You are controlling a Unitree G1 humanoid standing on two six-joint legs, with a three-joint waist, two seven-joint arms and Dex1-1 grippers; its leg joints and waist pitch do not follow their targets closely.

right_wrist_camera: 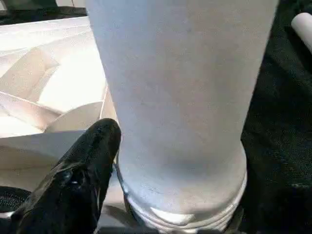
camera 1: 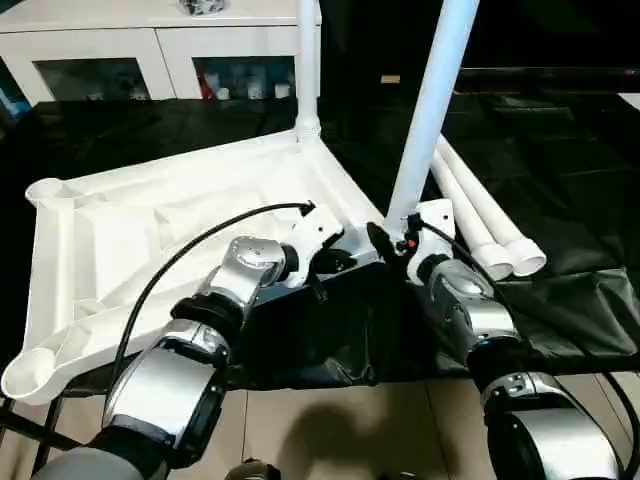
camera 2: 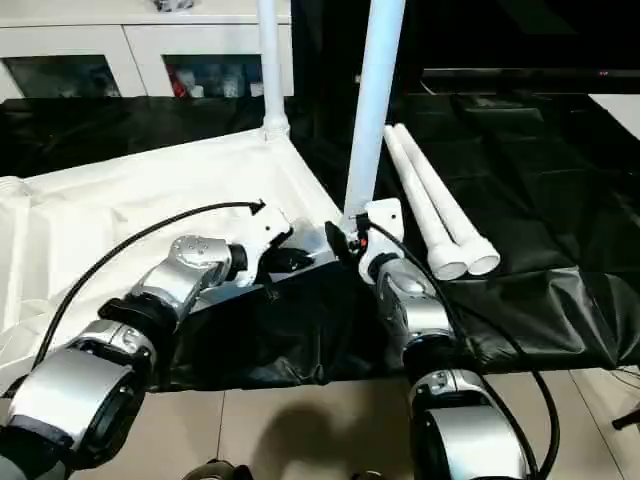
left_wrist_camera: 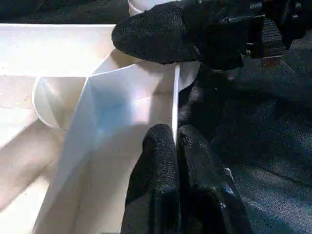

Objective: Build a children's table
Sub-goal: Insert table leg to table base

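Observation:
The children's table top (camera 1: 150, 230) lies upside down on the black cloth, ribbed underside up, with open round sockets at its left corners. One white leg (camera 1: 307, 60) stands upright in the far corner socket. A second leg (camera 1: 430, 110) rises from the near right corner, and my right gripper (camera 1: 400, 242) is around its base; the right wrist view has this leg (right_wrist_camera: 180, 97) close up with its threaded end at the socket. My left gripper (left_wrist_camera: 175, 146) is shut on the thin rim of the top, right beside that corner. Two more legs (camera 1: 485, 225) lie side by side to the right.
A white cabinet (camera 1: 150, 50) with glass doors stands behind the work surface. The black cloth (camera 1: 570, 310) hangs crumpled over the near edge, with tiled floor (camera 1: 340, 430) below. Black cables run along both forearms.

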